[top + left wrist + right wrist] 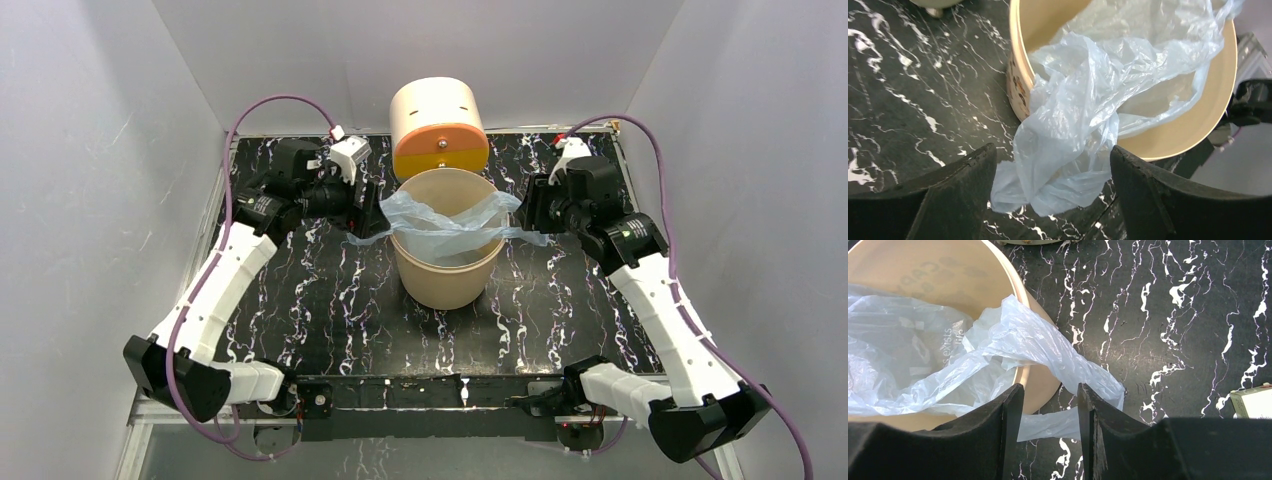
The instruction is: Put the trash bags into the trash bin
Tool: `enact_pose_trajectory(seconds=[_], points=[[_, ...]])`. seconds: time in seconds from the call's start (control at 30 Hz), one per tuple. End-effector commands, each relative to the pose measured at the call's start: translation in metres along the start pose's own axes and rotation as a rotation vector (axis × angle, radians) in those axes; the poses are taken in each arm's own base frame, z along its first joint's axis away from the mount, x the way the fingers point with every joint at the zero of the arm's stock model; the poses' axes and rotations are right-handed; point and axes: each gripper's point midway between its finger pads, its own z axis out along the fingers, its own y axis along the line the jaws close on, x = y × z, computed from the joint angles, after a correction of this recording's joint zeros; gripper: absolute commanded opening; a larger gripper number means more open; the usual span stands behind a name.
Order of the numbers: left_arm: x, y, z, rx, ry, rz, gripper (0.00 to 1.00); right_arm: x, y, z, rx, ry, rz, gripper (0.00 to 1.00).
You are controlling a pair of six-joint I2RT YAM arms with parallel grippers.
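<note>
The trash bag [450, 222] drapes across the trash bin [445, 285], ends spilling over its left and right rims. The left gripper [368, 215] and right gripper [528, 215] flank it.

The trash bag [1083, 105] hides the trash bin [1193, 135] floor.

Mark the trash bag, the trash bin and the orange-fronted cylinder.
trash bag [447, 223], top view, film over the mouth.
trash bin [445, 285], top view, near outer wall.
orange-fronted cylinder [440, 155], top view, orange face.

Crinkly translucent plastic bag [1073, 100] — matt beige bin [1198, 135]
</note>
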Motion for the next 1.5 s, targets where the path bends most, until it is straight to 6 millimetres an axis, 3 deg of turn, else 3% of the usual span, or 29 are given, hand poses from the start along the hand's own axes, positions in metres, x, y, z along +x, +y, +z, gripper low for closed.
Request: enact_pose_trajectory(seconds=[0.0, 0.1, 0.23, 0.33, 0.43, 0.53, 0.57, 0.67, 0.77, 1.03, 1.13, 1.2, 1.27, 1.3, 1.37, 1.47], points=[[-0.007, -0.017, -0.003, 0.115, -0.046, 0.054, 0.72, -0.021, 0.006, -0.003, -0.021, -0.047, -0.018, 0.53], [-0.011, -0.004, 0.000, 0.050, -0.046, 0.041, 0.45, -0.025, 0.001, -0.006, 0.005, -0.057, -0.029, 0.49], [-0.025, 0.005, -0.007, -0.019, -0.099, 0.022, 0.23, -0.030, 0.000, -0.010, 0.013, -0.084, -0.049, 0.45], [-0.022, 0.013, -0.008, -0.062, -0.096, 0.023, 0.00, -0.030, -0.005, -0.005, 0.038, -0.072, -0.066, 0.39], [-0.017, 0.027, -0.006, -0.131, -0.083, 0.006, 0.00, -0.030, -0.007, 0.000, 0.048, -0.059, -0.077, 0.26], [-0.014, 0.035, -0.004, -0.167, -0.080, -0.001, 0.00, -0.035, -0.005, 0.002, 0.042, -0.072, -0.086, 0.25], [-0.014, 0.039, -0.003, -0.182, -0.081, -0.005, 0.00, -0.037, -0.004, 0.002, 0.037, -0.077, -0.092, 0.26], [-0.015, 0.040, 0.001, -0.173, -0.099, -0.014, 0.00, -0.038, 0.002, 0.003, 0.004, -0.070, -0.104, 0.48], [-0.013, 0.041, 0.007, -0.164, -0.097, -0.027, 0.00, -0.038, 0.005, 0.006, -0.019, -0.073, -0.125, 0.56], [-0.010, 0.044, 0.017, -0.155, -0.100, -0.066, 0.00, -0.048, 0.026, -0.004, -0.125, -0.104, -0.134, 0.59], [-0.009, 0.044, 0.019, -0.152, -0.094, -0.068, 0.00, -0.057, 0.033, -0.023, -0.151, -0.137, -0.114, 0.56], [-0.008, 0.044, 0.020, -0.148, -0.089, -0.065, 0.00, -0.082, 0.043, -0.061, -0.169, -0.215, -0.028, 0.53], [-0.009, 0.045, 0.020, -0.149, -0.091, -0.063, 0.00, -0.104, 0.066, -0.103, -0.300, -0.363, -0.070, 0.58], [-0.009, 0.046, 0.022, -0.149, -0.094, -0.067, 0.00, -0.109, 0.067, -0.112, -0.310, -0.408, -0.093, 0.63], [-0.009, 0.045, 0.026, -0.139, -0.102, -0.076, 0.00, -0.104, 0.054, -0.104, -0.237, -0.376, -0.104, 0.67], [-0.005, 0.046, 0.030, -0.129, -0.085, -0.086, 0.00, -0.077, 0.029, -0.066, -0.108, -0.210, -0.102, 0.68]])
